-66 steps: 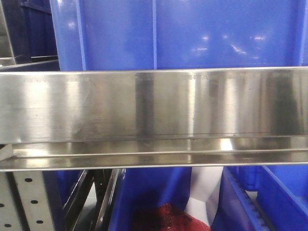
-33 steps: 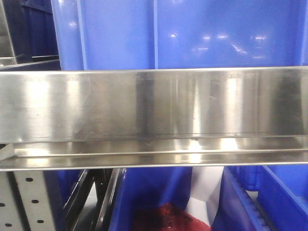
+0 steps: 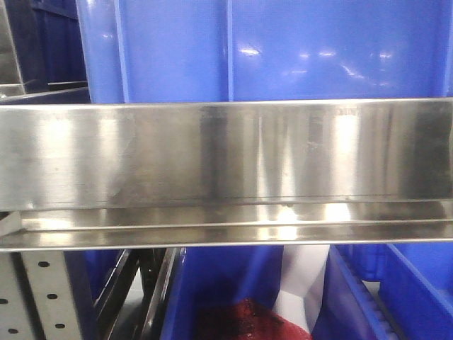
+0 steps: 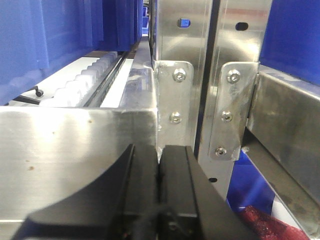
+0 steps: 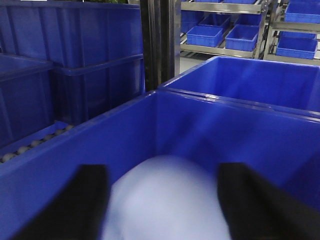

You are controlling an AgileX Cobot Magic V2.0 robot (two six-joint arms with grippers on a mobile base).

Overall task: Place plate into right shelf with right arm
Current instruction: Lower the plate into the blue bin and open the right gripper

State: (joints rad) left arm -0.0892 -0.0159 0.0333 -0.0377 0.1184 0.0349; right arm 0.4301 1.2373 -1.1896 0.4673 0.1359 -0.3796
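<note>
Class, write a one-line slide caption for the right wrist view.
Right gripper, fingers spread, with the blurred white plate between them, before a large blue bin.

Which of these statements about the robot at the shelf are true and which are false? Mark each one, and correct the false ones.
1. The left gripper has its fingers closed together. True.
2. The plate lies between the right gripper fingers, in front of a blue bin. True.
3. The plate is red. False: it is whitish with a blue tint, and blurred.
4. In the front view a steel rail runs across, with a blue bin above it. True.
5. The left gripper grips the plate. False: nothing shows between its fingers; it faces the steel shelf frame.
</note>
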